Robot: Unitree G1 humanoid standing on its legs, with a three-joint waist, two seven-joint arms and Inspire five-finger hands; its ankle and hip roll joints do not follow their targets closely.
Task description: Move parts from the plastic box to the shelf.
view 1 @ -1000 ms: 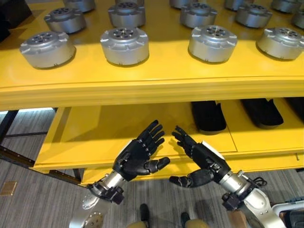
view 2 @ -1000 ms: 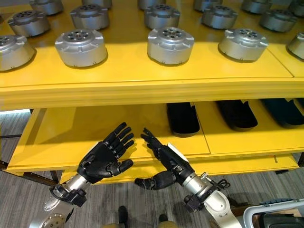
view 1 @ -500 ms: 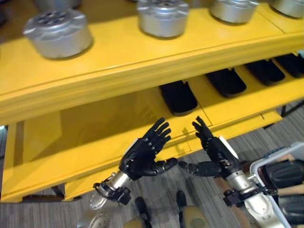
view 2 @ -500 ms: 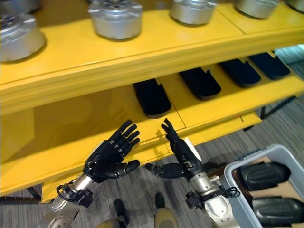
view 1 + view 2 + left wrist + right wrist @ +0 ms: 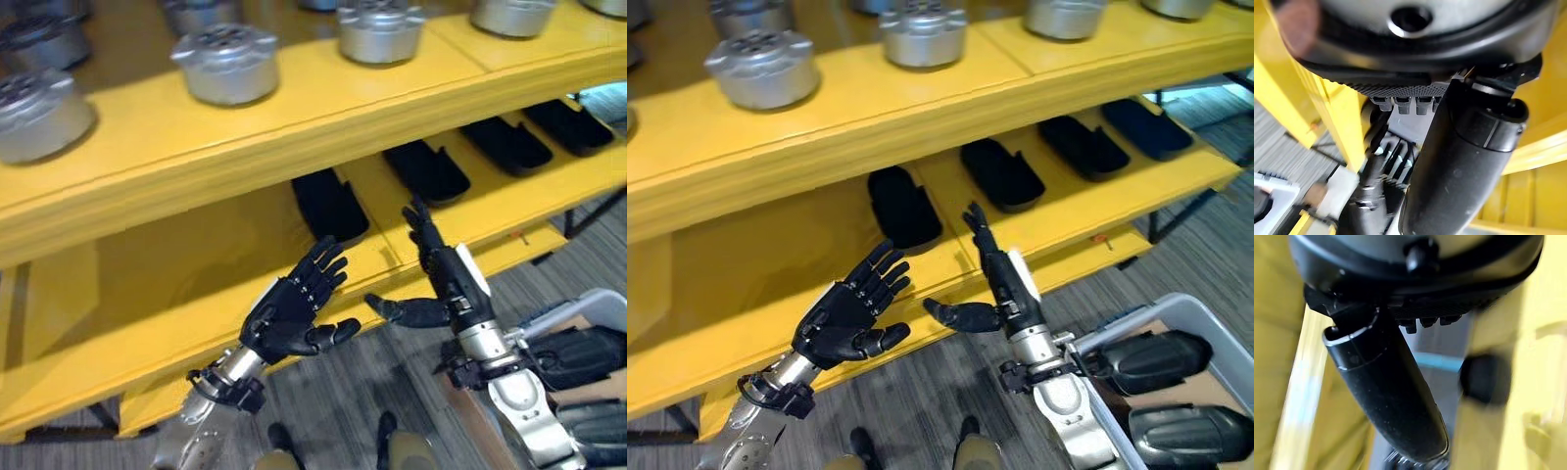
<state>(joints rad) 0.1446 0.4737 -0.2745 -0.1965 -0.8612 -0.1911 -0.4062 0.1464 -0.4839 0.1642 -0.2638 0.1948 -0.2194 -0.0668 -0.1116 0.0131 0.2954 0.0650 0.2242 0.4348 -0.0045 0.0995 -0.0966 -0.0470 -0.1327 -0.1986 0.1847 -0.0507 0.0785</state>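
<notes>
— Grey carpet floor lies under the yellow metal shelf. What has changed?

— Mostly the camera: it has swung toward the robot's right since the earlier frames, so the whole shelf slides across the picture. More of the grey plastic box has come into the head views, beside the right wrist.

— And the hands?

— The left hand is held palm inward with its fingers straight and spread and the thumb out to the side, empty, as before. The right hand is also empty; its fingers stand straight, pointing at the lower level's front edge, thumb stretched toward the left hand. It has turned more edge-on than a second ago.

— Where are the parts?

— Rounded black moulded parts lie in the box, behind the right hand's wrist. More black parts sit on the lower level, just past both sets of fingertips. Round silver metal housings stand on the top level, well beyond the fingers.

— Anything one view adds?

— The right eye view shows two black parts in the box. The left wrist view catches the right hand beyond its own thumb.
</notes>
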